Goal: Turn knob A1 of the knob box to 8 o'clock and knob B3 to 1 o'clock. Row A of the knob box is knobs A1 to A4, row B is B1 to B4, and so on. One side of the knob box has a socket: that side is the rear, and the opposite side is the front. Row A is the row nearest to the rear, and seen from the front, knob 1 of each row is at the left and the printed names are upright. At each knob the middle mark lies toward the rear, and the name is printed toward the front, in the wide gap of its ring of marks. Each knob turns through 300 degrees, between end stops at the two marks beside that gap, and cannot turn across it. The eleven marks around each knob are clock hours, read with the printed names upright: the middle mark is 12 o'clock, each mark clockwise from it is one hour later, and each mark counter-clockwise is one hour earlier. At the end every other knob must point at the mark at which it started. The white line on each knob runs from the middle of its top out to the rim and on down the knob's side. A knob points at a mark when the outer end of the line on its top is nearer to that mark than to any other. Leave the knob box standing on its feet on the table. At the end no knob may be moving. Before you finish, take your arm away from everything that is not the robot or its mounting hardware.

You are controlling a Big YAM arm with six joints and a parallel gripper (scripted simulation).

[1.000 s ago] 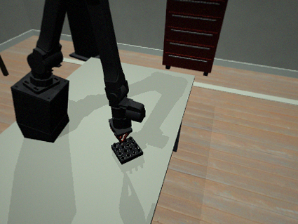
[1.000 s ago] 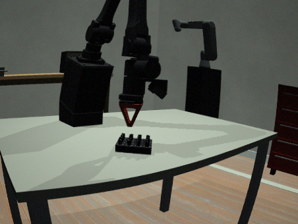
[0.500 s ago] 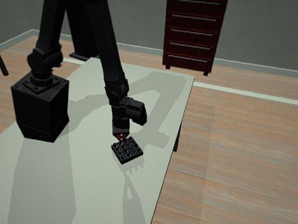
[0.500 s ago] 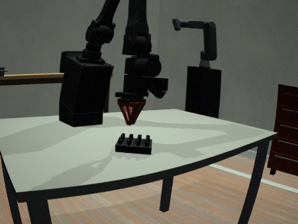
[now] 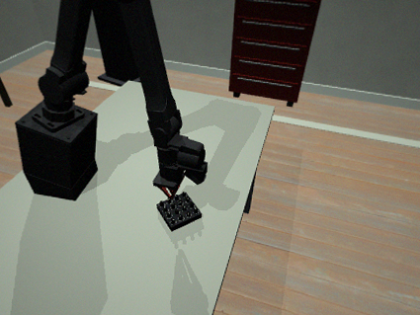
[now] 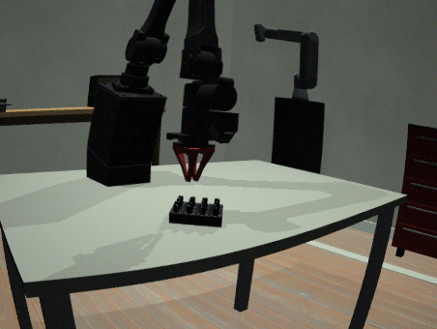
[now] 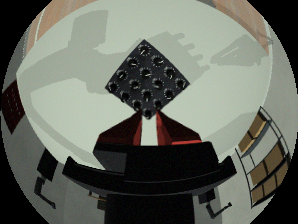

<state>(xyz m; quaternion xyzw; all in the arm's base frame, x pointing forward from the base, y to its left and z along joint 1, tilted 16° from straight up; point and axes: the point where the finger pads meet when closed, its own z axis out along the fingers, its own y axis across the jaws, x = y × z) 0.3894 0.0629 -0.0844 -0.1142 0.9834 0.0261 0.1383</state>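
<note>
The knob box point(image 6: 196, 212) is the landmark here: a flat black block studded with 4 rows of 4 knobs, standing on the pale table point(image 6: 309, 203) toward its front right part, close to the long right edge as the top view shows it. From the wrist camera the box point(image 7: 147, 80) sits turned like a diamond, 1 corner pointing back at the fingers, and the knob lines and printed names are too small to read in any view.

Just above and slightly behind the box hangs the gripper point(image 6: 192, 178), its red fingers point(image 6: 184, 162) slanting together to a narrow V with the tips nearly meeting. They are drawn close with nothing between them, and the tips hang clear of the knobs; in the exterior view a band of table shows between tips and box. In the top view the gripper point(image 5: 172, 194) hovers over the box's far-left corner.

Farther behind the box stands the arm's black pedestal point(image 6: 123, 135), on the table's rear left. Beyond the box to the right rear, off the table, is a second dark pedestal carrying a grey arm point(image 6: 300, 53). Farthest off, a dark red drawer cabinet point(image 5: 273, 44) stands against the grey wall, on the wooden floor point(image 5: 341, 203).
</note>
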